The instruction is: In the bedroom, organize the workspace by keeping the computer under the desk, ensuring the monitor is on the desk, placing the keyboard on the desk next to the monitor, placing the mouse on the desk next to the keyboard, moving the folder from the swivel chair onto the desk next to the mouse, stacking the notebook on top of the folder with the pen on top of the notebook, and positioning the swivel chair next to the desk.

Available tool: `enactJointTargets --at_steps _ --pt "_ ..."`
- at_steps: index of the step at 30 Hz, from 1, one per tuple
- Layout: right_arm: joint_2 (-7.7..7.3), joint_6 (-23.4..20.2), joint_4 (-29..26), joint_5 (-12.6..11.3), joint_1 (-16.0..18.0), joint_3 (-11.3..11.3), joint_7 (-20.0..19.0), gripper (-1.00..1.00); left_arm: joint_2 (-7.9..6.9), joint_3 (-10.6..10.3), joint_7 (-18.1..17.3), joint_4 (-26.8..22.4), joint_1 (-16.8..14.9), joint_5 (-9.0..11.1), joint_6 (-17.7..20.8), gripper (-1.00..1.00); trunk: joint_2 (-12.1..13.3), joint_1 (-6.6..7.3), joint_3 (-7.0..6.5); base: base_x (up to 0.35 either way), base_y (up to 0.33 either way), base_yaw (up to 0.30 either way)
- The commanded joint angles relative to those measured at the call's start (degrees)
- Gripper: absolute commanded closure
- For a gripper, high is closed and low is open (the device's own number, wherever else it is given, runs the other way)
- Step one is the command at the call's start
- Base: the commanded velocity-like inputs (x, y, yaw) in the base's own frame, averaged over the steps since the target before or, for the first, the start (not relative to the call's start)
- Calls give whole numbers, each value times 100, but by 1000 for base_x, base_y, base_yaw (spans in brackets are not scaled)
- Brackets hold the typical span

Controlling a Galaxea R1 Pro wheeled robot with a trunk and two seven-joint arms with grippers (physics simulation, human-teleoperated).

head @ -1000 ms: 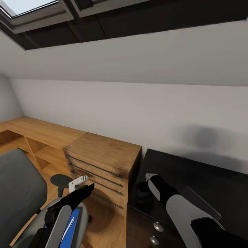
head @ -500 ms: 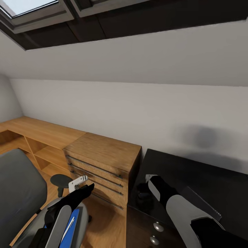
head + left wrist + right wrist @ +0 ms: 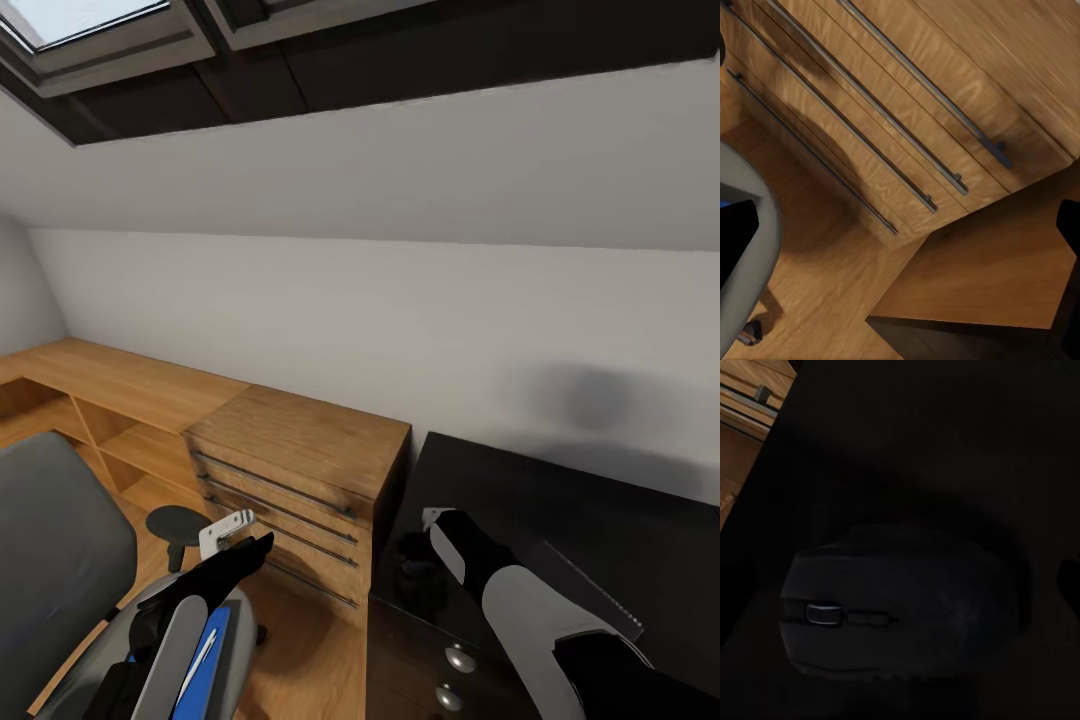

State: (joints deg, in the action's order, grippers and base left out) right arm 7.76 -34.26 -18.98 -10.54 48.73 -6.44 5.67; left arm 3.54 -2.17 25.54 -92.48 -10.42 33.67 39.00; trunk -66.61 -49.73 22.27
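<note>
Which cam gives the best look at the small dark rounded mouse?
Right wrist view: the small dark rounded mouse sits large and close on the glossy black desk, scroll wheel visible. In the head view it is a dim dark lump beside the right arm. The left wrist view faces the light-wood dresser.

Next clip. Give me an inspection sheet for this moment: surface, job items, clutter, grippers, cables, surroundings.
Surface: glossy black desk, corner end in view.
Job's things: mouse lies on the desk under the right gripper; blue folder with the pen on it sits on the swivel chair.
Clutter: nothing seen.
Grippers: right gripper over the mouse, jaw state unclear; left gripper beside the chair seat, state unclear.
Cables: nothing seen.
Surroundings: light-wood dresser beside the desk, low shelving, white wall, skylight.
</note>
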Motion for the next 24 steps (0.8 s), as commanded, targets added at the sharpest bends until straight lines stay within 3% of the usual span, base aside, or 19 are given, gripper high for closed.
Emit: enactJointTargets --at_steps 1,12,17,24 --pt "-3 -26 -9 -62 3 -42 48 -100 0 -3 56 -7 -4 60 11 -100 -4 0 7 0 0 0" --pt "-1 -28 -9 -62 3 -44 47 -100 1 -3 56 -7 -4 60 11 -100 -4 0 7 0 0 0" --pt "3 -27 -9 -62 2 -49 46 -100 -2 -3 58 -9 -4 60 11 -100 -205 -110 97 0 0 0" --pt "5 -25 7 -62 2 -50 48 -100 -1 -3 56 -7 -4 60 11 -100 -205 -110 97 0 0 0"
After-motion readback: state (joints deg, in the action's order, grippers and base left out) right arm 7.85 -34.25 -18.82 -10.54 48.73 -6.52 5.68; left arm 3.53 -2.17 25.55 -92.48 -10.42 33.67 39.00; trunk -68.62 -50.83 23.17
